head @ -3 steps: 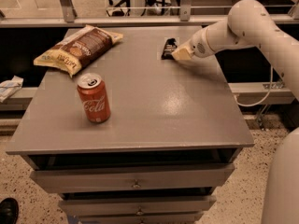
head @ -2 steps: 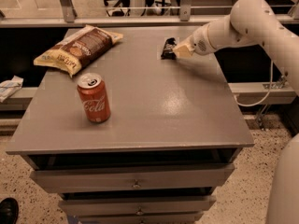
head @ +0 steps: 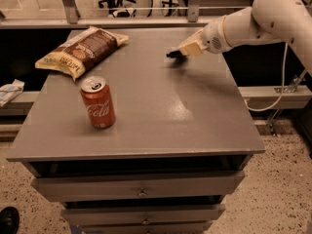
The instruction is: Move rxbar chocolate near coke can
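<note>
The coke can [head: 98,103] is red with white script and a silver top, and stands upright on the front left of the grey table [head: 161,106]. My gripper [head: 178,52] reaches in from the right over the back of the table. It is shut on the rxbar chocolate [head: 172,54], a small flat black wrapper that shows edge-on at the fingertips. The bar is held just above the table, with its shadow below it. The bar is well to the right of and behind the can.
A large brown-and-yellow chip bag [head: 80,51] lies at the back left of the table. The table top sits on a cabinet with drawers [head: 141,191]. A rail and ledge [head: 122,21] run behind the table. My white arm [head: 263,18] spans the back right.
The gripper has shifted a little to the left and toward the front with the black bar, which now shows as a thin edge just off the table.
</note>
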Motion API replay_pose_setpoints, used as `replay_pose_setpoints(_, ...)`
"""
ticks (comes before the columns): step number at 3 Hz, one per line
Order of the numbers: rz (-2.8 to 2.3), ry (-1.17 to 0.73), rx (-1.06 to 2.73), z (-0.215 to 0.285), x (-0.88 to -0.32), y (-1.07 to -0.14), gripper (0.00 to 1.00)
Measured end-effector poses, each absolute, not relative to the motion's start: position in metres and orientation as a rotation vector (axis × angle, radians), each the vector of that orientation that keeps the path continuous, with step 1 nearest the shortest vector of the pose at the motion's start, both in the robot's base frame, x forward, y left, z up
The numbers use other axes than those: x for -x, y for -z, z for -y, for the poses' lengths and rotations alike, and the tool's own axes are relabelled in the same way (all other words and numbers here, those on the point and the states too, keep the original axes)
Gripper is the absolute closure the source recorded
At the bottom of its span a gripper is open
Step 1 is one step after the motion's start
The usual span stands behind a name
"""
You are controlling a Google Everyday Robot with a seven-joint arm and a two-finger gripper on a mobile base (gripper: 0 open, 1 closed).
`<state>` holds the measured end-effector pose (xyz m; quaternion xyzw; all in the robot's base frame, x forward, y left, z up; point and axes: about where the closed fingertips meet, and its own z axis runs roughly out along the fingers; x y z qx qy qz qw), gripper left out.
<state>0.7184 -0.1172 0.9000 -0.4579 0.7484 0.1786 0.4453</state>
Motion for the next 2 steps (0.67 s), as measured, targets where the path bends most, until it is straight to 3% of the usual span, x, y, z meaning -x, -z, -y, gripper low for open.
replay_pose_setpoints(2, -1.843, -0.653, 1.188, 0.099, -0.638, -0.892, 1.00)
